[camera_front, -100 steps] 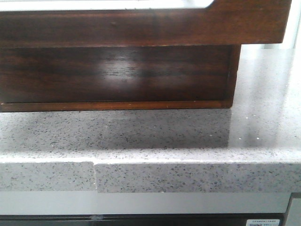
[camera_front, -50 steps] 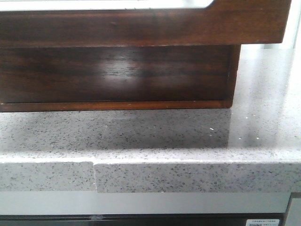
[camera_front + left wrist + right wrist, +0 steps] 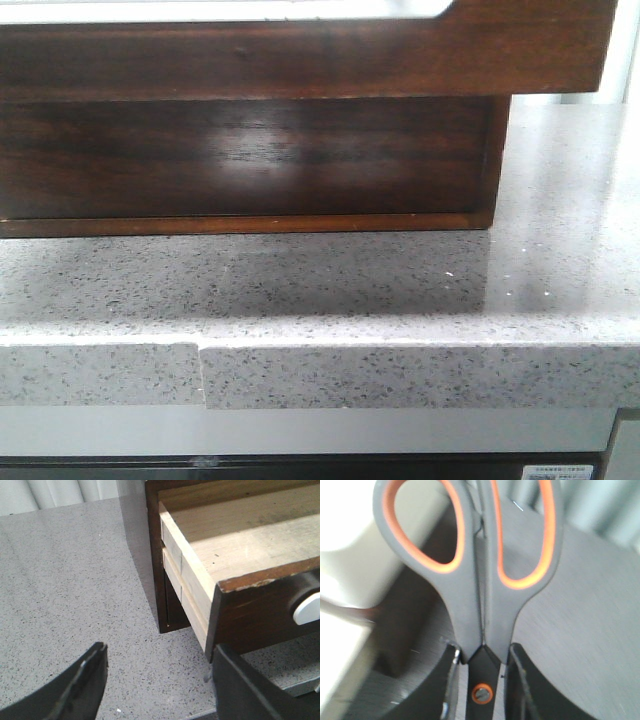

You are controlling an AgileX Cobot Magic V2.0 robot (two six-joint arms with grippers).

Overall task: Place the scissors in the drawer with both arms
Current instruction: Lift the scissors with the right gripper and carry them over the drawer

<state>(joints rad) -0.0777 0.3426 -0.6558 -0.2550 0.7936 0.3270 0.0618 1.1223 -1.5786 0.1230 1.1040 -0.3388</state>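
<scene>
The drawer (image 3: pixel 300 60) has a dark glossy brown front with a pale cut-out at its top edge. It stands pulled out over the counter. In the left wrist view the drawer (image 3: pixel 250 615) is open, and its pale wooden inside (image 3: pixel 240 540) is bare. My left gripper (image 3: pixel 160 652) is open and empty, just in front of the drawer front's corner. My right gripper (image 3: pixel 482 652) is shut on the scissors (image 3: pixel 470 580), which have grey handles with orange lining. It grips them just below the handles, by the orange pivot screw (image 3: pixel 482 693). Neither gripper shows in the front view.
The dark brown cabinet body (image 3: pixel 250 160) stands on a grey speckled counter (image 3: pixel 330 280), whose front edge (image 3: pixel 400 375) is close to the camera. In the left wrist view the counter (image 3: pixel 65 580) stretches beside the cabinet. The right wrist view's background is blurred.
</scene>
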